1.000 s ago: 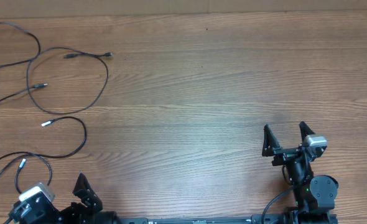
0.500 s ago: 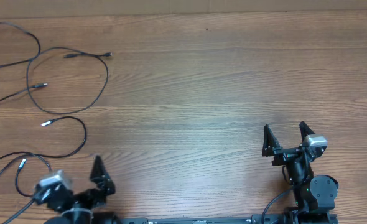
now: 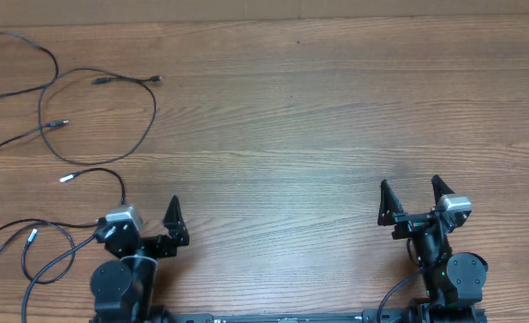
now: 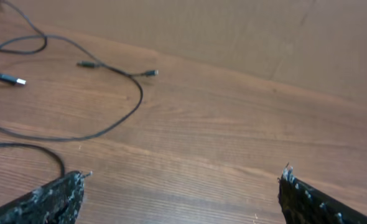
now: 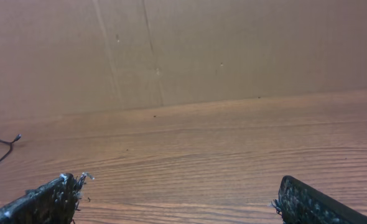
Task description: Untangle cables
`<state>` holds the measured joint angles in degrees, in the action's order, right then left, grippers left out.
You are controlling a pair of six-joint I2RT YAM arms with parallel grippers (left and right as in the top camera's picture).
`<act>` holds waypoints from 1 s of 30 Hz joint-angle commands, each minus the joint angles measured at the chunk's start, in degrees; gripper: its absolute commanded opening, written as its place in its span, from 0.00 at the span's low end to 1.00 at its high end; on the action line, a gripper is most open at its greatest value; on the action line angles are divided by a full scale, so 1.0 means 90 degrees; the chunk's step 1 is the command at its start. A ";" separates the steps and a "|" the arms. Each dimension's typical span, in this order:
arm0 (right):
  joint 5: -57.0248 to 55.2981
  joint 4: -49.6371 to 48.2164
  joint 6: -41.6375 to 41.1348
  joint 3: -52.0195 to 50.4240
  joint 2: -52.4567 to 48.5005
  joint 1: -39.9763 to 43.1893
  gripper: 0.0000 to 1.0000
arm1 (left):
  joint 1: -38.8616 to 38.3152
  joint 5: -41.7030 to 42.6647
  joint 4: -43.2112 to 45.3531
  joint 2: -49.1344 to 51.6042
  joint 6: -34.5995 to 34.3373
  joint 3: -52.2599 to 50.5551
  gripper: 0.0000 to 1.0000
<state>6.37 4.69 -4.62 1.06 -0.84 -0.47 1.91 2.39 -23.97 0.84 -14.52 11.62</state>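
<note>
Several thin black cables lie spread over the left of the wooden table (image 3: 291,135). One cable makes a wide loop (image 3: 154,112), also seen in the left wrist view (image 4: 137,99). A white-tipped cable (image 3: 122,193) curves just left of my left gripper (image 3: 148,215). A further plug end (image 3: 30,235) lies near the front left edge. My left gripper (image 4: 182,175) is open, holding nothing, with a cable (image 4: 54,157) beside its left finger. My right gripper (image 3: 411,187) stands open over bare wood at the front right, far from the cables; in its wrist view the right gripper (image 5: 177,182) holds nothing.
A brown cardboard wall (image 5: 183,50) stands along the table's far edge. Only a cable tip (image 5: 3,143) shows at the far left of the right wrist view. The arm bases sit at the front edge.
My left arm has swung up and right from the bottom left corner and now faces the table near the white-tipped cable. The right arm has not moved.
</note>
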 commanded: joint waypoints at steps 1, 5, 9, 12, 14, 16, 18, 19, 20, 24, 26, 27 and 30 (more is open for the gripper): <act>-0.0078 -0.0032 0.0022 -0.0068 0.0075 -0.0012 1.00 | -0.0012 -0.0007 0.0571 -0.0073 0.0141 -0.0580 1.00; -0.0078 -0.0032 0.0022 -0.0068 0.0075 -0.0012 1.00 | -0.0012 -0.0189 0.0901 -0.0073 0.0146 -0.0743 1.00; -0.0078 -0.0032 0.0022 -0.0068 0.0075 -0.0012 1.00 | -0.0012 -0.0583 0.1333 -0.0073 0.0143 -0.0877 0.99; -0.0078 -0.0032 0.0022 -0.0068 0.0075 -0.0012 1.00 | -0.0012 -0.0544 0.2169 -0.0073 0.0141 -0.1214 1.00; -0.0078 -0.0032 0.0022 -0.0068 0.0075 -0.0012 1.00 | -0.0019 -0.0476 0.2191 -0.0073 0.0146 -0.1258 1.00; -0.0078 -0.0032 0.0022 -0.0068 0.0075 -0.0012 1.00 | -0.0019 -0.0476 0.2183 -0.0073 0.0260 -0.1258 0.99; -0.0078 -0.0032 0.0022 -0.0068 0.0075 -0.0012 1.00 | -0.0019 -0.0459 0.2183 -0.0073 0.0500 -0.1258 1.00; -0.0078 -0.0032 0.0022 -0.0068 0.0075 -0.0012 1.00 | -0.0017 -0.0420 0.2174 -0.0073 0.0580 -0.1258 1.00; -0.0078 -0.0032 0.0022 -0.0068 0.0075 -0.0012 1.00 | -0.0017 -0.0364 0.2169 -0.0073 0.0692 -0.1258 0.99; -0.0078 -0.0034 0.0022 -0.0068 0.0075 -0.0012 1.00 | -0.0005 -0.0287 0.2159 -0.0073 0.1107 -0.1258 0.99; -0.0078 -0.0032 0.0022 -0.0068 0.0075 -0.0012 1.00 | -0.0005 -0.0284 0.2157 -0.0073 0.1258 -0.1258 0.99; -0.0078 -0.0032 0.0022 -0.0068 0.0075 -0.0012 1.00 | -0.0005 -0.0284 0.2152 -0.0073 0.1319 -0.1258 1.00; -0.0080 -0.0032 0.0022 -0.0068 0.0075 -0.0012 1.00 | -0.0005 -0.0277 0.2147 -0.0073 0.1358 -0.1258 1.00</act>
<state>6.37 4.67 -4.67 1.06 -0.84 -0.47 1.91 -0.82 -4.69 0.75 -5.45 0.69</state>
